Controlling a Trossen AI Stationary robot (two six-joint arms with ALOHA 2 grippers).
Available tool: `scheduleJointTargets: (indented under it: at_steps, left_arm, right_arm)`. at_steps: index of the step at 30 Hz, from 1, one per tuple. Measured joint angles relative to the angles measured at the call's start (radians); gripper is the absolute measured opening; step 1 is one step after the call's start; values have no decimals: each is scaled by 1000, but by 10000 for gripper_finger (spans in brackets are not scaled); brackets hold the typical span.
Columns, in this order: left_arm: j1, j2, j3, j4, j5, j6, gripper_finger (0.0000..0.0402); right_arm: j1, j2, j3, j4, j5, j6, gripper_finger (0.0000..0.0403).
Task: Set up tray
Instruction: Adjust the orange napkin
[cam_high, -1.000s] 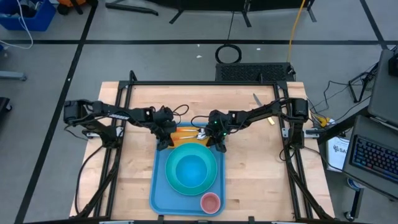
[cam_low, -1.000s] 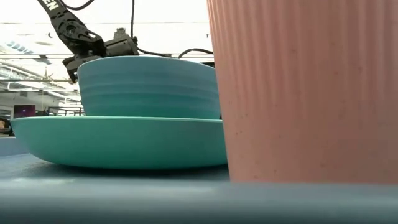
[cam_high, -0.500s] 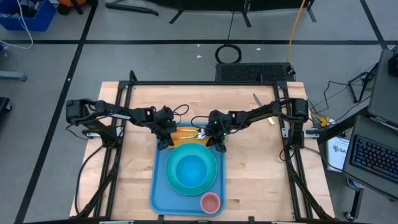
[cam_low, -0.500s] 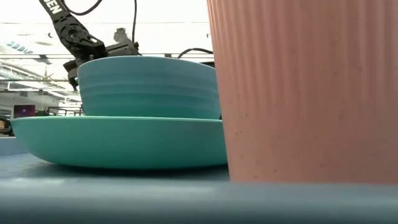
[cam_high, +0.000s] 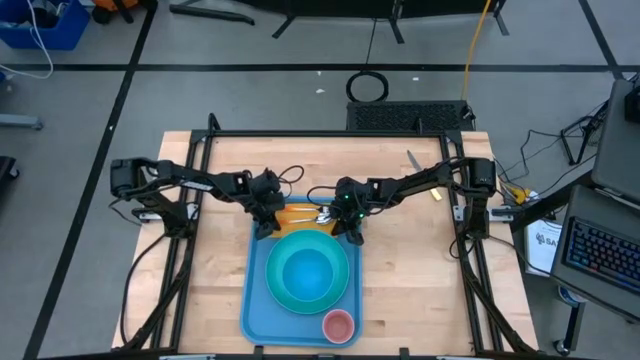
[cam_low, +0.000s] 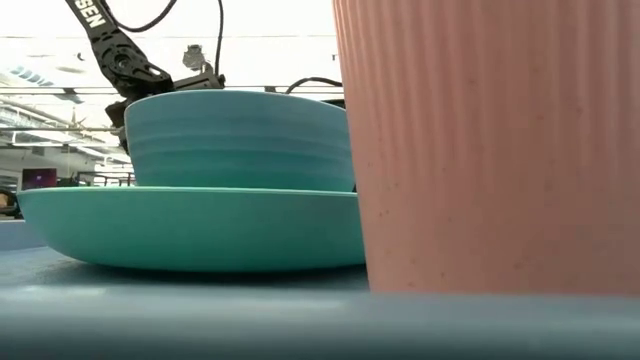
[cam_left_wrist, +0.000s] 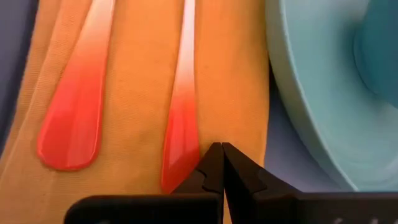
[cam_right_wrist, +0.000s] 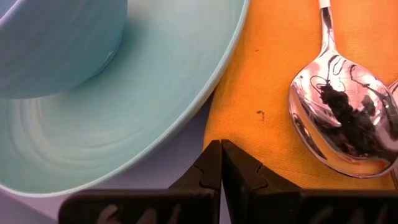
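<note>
The light-blue tray (cam_high: 256, 300) holds a turquoise plate (cam_high: 280, 292) with a bowl (cam_high: 306, 272) on it, and a pink cup (cam_high: 338, 325) at its near end. An orange napkin (cam_high: 298, 214) lies at the tray's far end. It carries two red-handled utensils (cam_left_wrist: 180, 118), one of them a spoon (cam_right_wrist: 336, 118). My left gripper (cam_high: 266, 228) is shut at the napkin's left near part. My right gripper (cam_high: 351, 236) is shut at its right near corner. Both point down. My left gripper has its shut fingertips (cam_left_wrist: 211, 163) on the napkin (cam_left_wrist: 140, 93) beside the end of a red handle, coming from above. The fingers hide the contact; whether cloth is pinched I cannot tell. The napkin lies flat. My right gripper has its shut fingertips (cam_right_wrist: 231, 163) at the napkin's corner (cam_right_wrist: 239, 124) next to the plate's rim (cam_right_wrist: 205, 93), from above. The fingers hide the contact. The napkin lies flat on the tray.
The plate's rim lies close to both grippers on their near side. Bare wooden table (cam_high: 430, 290) lies left and right of the tray. In the low view the cup (cam_low: 490, 140) and the bowl (cam_low: 240, 140) hide most of the table.
My left gripper has gone slightly down, staying shut. The napkin and the utensils keep their place.
</note>
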Motion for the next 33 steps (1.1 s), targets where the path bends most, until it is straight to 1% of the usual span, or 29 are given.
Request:
scheduleJointTargets:
  at_steps: [6,24,33]
  left_arm:
    - [1,5,1,3,-15,-1,0]
    - [0,2,1,14,-113,-5,1]
    - [1,-2,1,13,-125,-8,1]
  right_arm:
    - [0,0,0,0,1,-2,0]
    - [0,0,0,-1,2,-1,0]
    - [0,0,0,-2,2,0,0]
